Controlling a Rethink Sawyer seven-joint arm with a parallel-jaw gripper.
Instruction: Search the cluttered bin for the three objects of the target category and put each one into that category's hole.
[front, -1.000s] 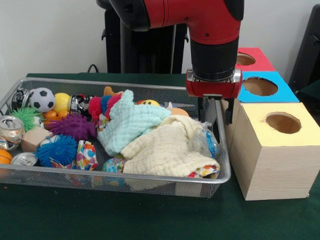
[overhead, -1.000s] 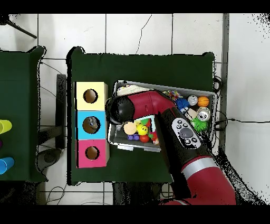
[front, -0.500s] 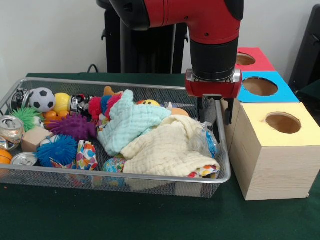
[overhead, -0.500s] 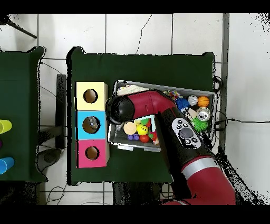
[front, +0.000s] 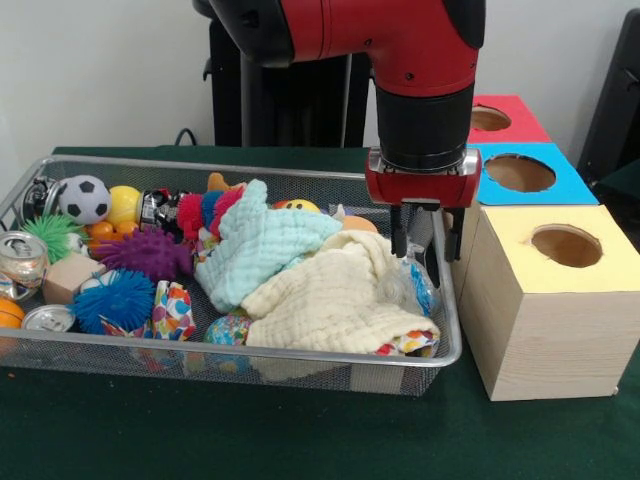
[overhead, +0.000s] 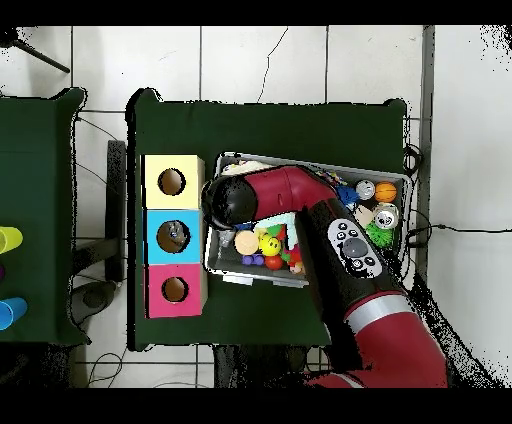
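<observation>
Jaws stand apart and empty; black-fingered gripper (front: 417, 245) hangs over the wire-mesh bin's (front: 452, 330) end nearest the boxes, just above a clear plastic bottle (front: 415, 285) half under a cream muslin cloth (front: 335, 300). Risk, in my judgement: fingers snag cloth or strike the bin wall beside the yellow-topped wooden box (front: 545, 300). Target category is undeterminable.

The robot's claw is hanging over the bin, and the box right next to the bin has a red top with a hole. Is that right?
Not quite. The gripper does hang over the bin, but the box nearest the bin has a yellow top. The red-topped box is the farthest one. The front view shows it.
</observation>
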